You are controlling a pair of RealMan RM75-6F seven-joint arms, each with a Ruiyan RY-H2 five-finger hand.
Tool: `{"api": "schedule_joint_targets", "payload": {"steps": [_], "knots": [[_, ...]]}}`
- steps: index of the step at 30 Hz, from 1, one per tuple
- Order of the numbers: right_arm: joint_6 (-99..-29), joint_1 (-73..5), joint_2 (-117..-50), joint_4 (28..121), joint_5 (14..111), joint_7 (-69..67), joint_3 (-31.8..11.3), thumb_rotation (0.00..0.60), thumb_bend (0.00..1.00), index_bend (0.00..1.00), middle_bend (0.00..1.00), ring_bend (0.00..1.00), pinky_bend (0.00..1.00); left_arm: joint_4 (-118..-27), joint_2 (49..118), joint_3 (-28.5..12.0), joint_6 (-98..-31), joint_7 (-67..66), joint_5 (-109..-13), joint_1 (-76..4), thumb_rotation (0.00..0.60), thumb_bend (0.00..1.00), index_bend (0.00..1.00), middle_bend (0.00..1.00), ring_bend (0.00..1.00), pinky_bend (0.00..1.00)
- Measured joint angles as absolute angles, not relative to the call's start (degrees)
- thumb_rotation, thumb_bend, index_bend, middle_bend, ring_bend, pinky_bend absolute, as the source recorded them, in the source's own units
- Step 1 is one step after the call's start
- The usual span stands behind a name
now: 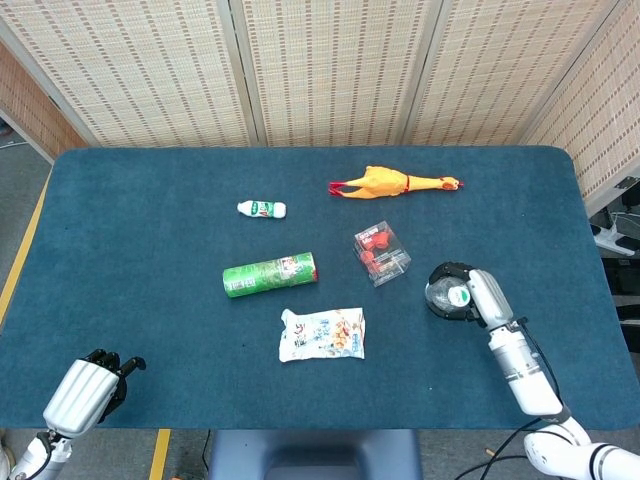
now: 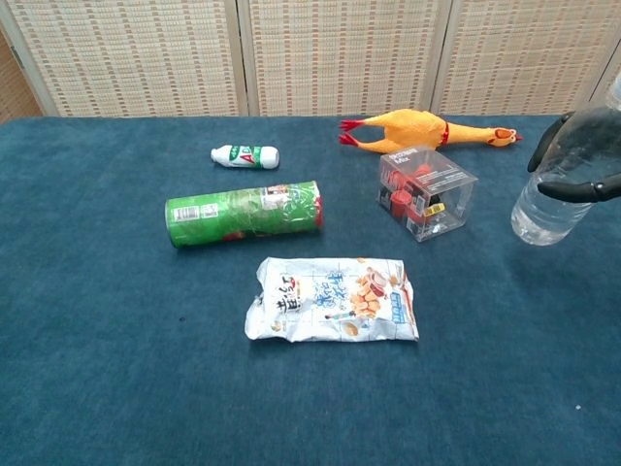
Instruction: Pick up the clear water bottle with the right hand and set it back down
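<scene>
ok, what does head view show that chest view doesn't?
Head only: the left hand curled at the table's near left corner, the right forearm, and the bottle's cap.
Chest only: the bottle's base.
Both: right hand gripping the water bottle, rubber chicken, green can, snack bag, clear box, small white bottle.

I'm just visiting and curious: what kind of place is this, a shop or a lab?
Probably a robot test lab: assorted items, a rubber chicken and snack bag, lie spread on a blue-covered table, screened off by woven panels.
</scene>
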State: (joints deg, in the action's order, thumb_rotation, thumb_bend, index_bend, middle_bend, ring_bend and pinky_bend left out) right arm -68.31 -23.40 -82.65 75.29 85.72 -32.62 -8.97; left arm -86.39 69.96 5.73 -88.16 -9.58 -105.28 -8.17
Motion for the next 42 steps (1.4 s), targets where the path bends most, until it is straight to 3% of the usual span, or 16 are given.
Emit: {"api": "schedule_joint_targets", "payload": {"steps": [6, 16, 22, 29, 33, 37, 42], "knots": [[-73.3, -23.2, -82.2, 75.2, 87.9, -16.0, -9.6, 0.600, 0.44, 0.82, 0.74, 0.54, 0.46, -86.4, 70.0, 5.7, -88.0, -9.7, -105.3, -8.2, 0.600, 0.44, 0.44, 0.63, 0.55, 0.55], [-72.0, -23.3, -79.8, 80.4, 87.5, 0.6, -8.5, 0.600, 0.45, 0.82, 0.75, 0.55, 0.47, -86.3, 70.0, 5.6, -88.0, -9.5, -104.9, -8.2, 0.600, 0.44, 0.44, 0.63, 0.55, 0.55], [-68.8, -24.9, -76.8, 83.8, 90.3, -13.0, -5.9, 0.600, 0.45, 0.82, 0.75, 0.55, 0.47, -86.3, 70.0, 5.6, -88.2, -9.3, -104.9, -8.1, 0.600, 0.44, 0.44, 0.63, 0.55, 0.55], [-67.5, -27.3, -73.1, 85.0, 95.5, -51.6, -2.4, 0.600, 0.45, 0.82, 0.75, 0.55, 0.47, -86.4, 70.0, 5.7, -88.1, -9.6, -105.0, -8.1, 0.600, 0.44, 0.44, 0.63, 0.55, 0.55], [-67.2, -27.5, -72.7, 84.3, 95.6, -66.0, -2.0, 0.600, 0.45, 0.82, 0.75, 0.55, 0.47, -86.4, 70.0, 5.6, -88.1, -9.6, -105.0, -8.1, 0.600, 0.44, 0.44, 0.63, 0.55, 0.55], [-67.0, -27.2, -73.0, 83.4, 94.1, -70.8, -2.3, 0.600, 0.45, 0.82, 0.75, 0.55, 0.48, -86.4, 70.0, 5.7, -87.9, -9.7, -105.0, -8.2, 0.600, 0.44, 0.44, 0.63, 0.55, 0.55], [-66.9, -26.7, -74.1, 81.9, 90.8, -62.3, -3.1, 0.600, 0.45, 0.82, 0.75, 0.55, 0.48, -86.5, 70.0, 5.7, -88.0, -9.8, -105.0, -8.1, 0.600, 0.44, 0.44, 0.63, 0.55, 0.55]]}}
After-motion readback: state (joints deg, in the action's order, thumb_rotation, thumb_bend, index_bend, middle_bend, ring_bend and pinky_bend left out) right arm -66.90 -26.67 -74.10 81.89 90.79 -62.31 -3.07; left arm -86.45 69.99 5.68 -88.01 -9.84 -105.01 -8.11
